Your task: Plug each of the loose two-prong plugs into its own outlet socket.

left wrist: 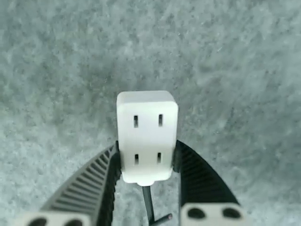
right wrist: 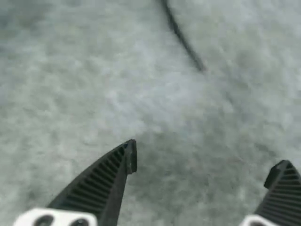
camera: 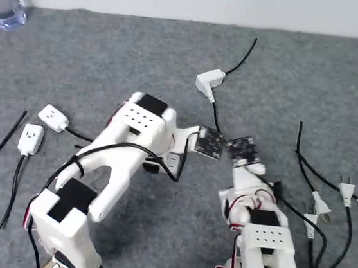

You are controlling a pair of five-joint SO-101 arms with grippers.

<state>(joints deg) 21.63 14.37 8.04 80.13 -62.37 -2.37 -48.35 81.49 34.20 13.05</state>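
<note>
Left gripper pinches socket; right gripper spread, empty. Plugs lie loose beside right arm (one other already seated, apparently); every other pairing left to do.

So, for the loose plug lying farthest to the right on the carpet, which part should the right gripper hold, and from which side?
Hold the plug by its white body, coming straight down from above with the open right gripper. It lies flat on the carpet, so its two sides are probably free, and the body is its broadest, firmest part.
</note>
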